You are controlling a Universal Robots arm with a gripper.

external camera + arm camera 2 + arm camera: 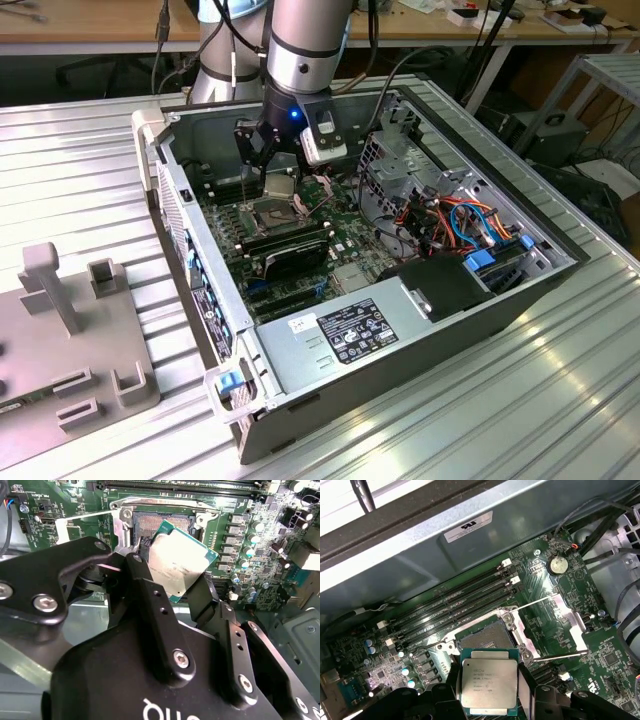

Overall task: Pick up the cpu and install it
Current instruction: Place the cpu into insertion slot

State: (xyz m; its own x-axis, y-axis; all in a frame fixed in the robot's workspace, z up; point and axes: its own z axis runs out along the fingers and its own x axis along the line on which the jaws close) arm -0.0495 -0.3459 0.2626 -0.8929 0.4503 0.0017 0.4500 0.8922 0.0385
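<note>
1. Exterior view: one open computer case (330, 330) lies on its side on a ribbed metal surface (520, 410). The arm reaches down into it, with the gripper (277, 182) low over the motherboard (345, 235).
2. One cpu (488, 687) is pinched by two opposite edges between the two black fingers (526, 685).
3. In the first wrist view the cpu's metal lid faces up toward the camera. The chip is close to square, so no long axis stands out.
4. In the second wrist view the cpu (182, 560) hangs tilted, one corner aimed at the socket (160, 525). It sits just above and beside the socket, not seated.
5. One socket (485, 640) lies open, with its metal frame (560, 615) swung aside.
6. One round coin battery (557, 565) sits on the board.
</note>
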